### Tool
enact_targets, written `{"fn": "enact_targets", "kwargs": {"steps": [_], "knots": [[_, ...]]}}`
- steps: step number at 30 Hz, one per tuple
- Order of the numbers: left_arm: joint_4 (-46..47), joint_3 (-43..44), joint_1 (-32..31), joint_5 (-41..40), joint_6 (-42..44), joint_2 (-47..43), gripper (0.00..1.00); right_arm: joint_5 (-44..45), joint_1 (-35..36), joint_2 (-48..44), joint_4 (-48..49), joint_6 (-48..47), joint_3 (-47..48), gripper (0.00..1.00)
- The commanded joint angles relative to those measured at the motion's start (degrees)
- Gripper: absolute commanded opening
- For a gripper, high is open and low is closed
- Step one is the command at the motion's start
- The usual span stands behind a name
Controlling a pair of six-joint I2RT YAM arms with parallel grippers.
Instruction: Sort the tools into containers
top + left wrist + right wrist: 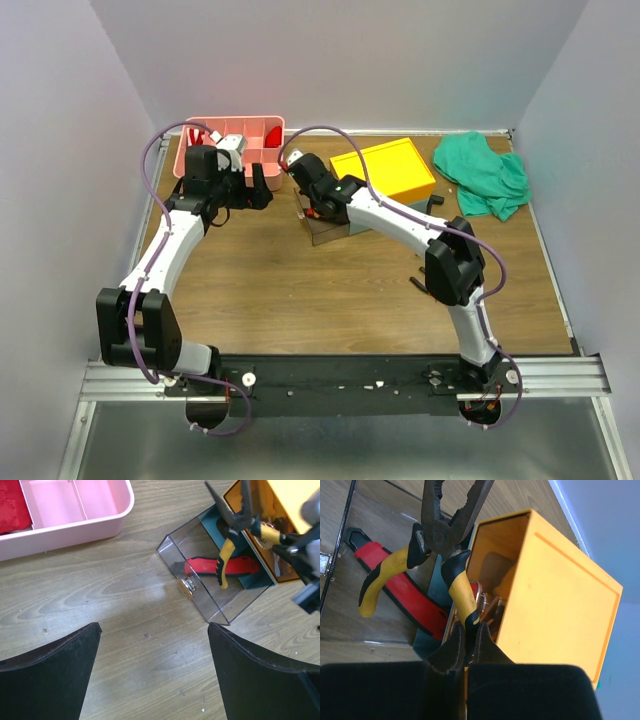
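My right gripper [469,630] is shut on one handle of the yellow-and-black pliers [437,535]. It holds them nose-up over the open toolbox [560,590], which has a yellow part and a clear flap [195,580]. A red-and-black cutter [405,587] lies inside the box under the pliers. The pliers [227,555] and the cutter [240,566] also show in the left wrist view. My left gripper [154,626] is open and empty above bare wood, between the pink tray [75,527] and the toolbox. From above, the left gripper [258,185] is by the tray [262,130] and the right gripper [300,165] is by the toolbox [385,168].
A green cloth [485,170] lies at the back right. Something red [10,505] sits in one tray compartment. A small dark object [437,203] lies right of the toolbox and another [418,285] is beside the right arm. White walls enclose the table.
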Motion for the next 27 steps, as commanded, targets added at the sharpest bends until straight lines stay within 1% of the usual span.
{"fn": "enact_targets", "kwargs": {"steps": [1,2,6,7,11,12,13,14,15,16,18,21,23,26,27], "knots": [[1.5,-1.3,0.3,-0.5,-0.2,-2.5,0.99,-1.9,1.6,1.7,-0.6,1.0,1.8,0.01],[1.5,-1.6,0.3,-0.5,-0.2,-2.8,0.99,-3.6,1.7,1.8,-3.2,1.7,1.7,0.01],[1.8,-2.7,0.3,-0.5,-0.3,-3.5,0.99,-9.6,1.7,1.9,-7.2,4.7,-0.1,0.01],[1.9,-2.7,0.3,-0.6,-0.3,-3.6,0.99,-12.7,1.7,2.0,-7.9,5.0,-0.3,0.01],[1.9,-2.8,0.3,-0.7,-0.4,-3.7,0.99,-16.1,1.7,2.7,-9.4,5.6,0.0,0.01],[2.0,-2.7,0.3,-0.5,-0.4,-3.6,0.99,-16.1,1.7,2.9,-9.4,5.6,0.1,0.25],[2.0,-2.6,0.3,-0.4,-0.5,-3.6,0.99,-16.1,1.7,3.4,-9.4,5.3,0.3,0.37],[2.1,-2.5,0.3,-0.4,-0.5,-3.4,0.99,-16.1,1.6,3.4,-9.4,5.1,0.4,0.45],[2.1,-2.3,0.3,-0.3,-0.6,-3.3,0.99,-16.3,1.6,3.5,-9.6,4.9,0.5,0.63],[2.0,-2.0,0.3,-0.2,-0.7,-3.2,0.99,-16.7,1.6,3.3,-10.0,4.4,0.6,0.69],[2.0,-1.7,0.3,-0.1,-0.8,-2.7,0.99,-17.4,1.6,1.9,-10.5,3.8,0.0,0.76],[2.2,-1.1,0.3,0.1,-1.2,-2.2,0.99,-18.9,1.6,-1.6,-13.1,3.4,0.1,0.78],[2.3,-0.7,0.3,0.7,-1.6,-1.7,0.99,-21.8,1.7,-4.8,-15.8,3.4,0.6,0.79],[2.5,-0.1,0.3,1.3,-2.4,-1.0,0.99,-28.2,1.6,-10.0,-16.7,1.7,-2.2,0.82],[2.5,0.1,0.3,1.6,-2.7,-0.9,0.99,-29.5,1.6,-13.8,-17.2,0.9,-5.4,0.84]]}}
